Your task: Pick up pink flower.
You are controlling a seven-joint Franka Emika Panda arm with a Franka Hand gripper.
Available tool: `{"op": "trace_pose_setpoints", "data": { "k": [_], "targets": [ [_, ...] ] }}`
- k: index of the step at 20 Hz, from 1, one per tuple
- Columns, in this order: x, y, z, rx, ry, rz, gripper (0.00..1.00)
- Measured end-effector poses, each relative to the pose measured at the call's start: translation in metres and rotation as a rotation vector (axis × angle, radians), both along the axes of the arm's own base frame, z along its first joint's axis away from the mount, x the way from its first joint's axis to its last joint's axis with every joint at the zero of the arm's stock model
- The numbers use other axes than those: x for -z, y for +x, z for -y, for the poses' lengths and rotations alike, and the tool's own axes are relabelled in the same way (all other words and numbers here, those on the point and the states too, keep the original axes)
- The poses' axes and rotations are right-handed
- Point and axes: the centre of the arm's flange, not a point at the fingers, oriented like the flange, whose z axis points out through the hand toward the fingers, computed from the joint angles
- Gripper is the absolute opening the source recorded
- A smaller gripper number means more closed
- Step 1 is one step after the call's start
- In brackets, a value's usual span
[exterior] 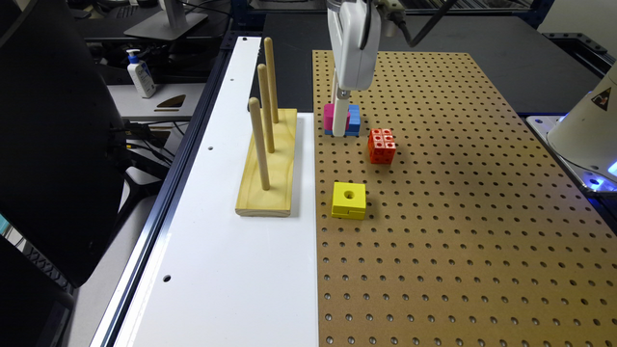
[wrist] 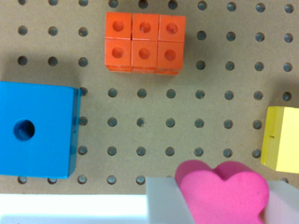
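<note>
The pink flower [wrist: 224,191], a magenta lobed block, sits between my gripper's two white fingers [wrist: 161,203], which press against its sides. In the exterior view the gripper [exterior: 340,126] hangs straight down at the far edge of the pegboard [exterior: 458,217], with the pink flower [exterior: 328,117] at its fingers, beside a blue block [exterior: 355,119]. Whether the flower still rests on the board I cannot tell.
A blue block with one hole [wrist: 35,128], an orange-red cube with holes [exterior: 382,145] and a yellow block with a hole [exterior: 348,200] lie on the pegboard near the gripper. A wooden base with three upright pegs [exterior: 266,159] stands on the white board at the exterior view's left.
</note>
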Motion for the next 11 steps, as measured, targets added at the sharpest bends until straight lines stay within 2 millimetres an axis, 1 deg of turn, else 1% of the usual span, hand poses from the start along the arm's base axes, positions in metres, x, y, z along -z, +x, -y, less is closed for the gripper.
{"op": "trace_pose_setpoints", "data": {
  "k": [2,4,8,11],
  "targets": [
    [-0.010,0.000,0.000,0.000,-0.001,0.007,0.00],
    [-0.024,-0.003,0.000,-0.001,-0.003,0.008,0.00],
    [-0.034,-0.004,0.000,-0.001,-0.005,0.011,0.00],
    [-0.051,-0.006,0.001,-0.002,-0.006,0.020,0.00]
  ]
}}
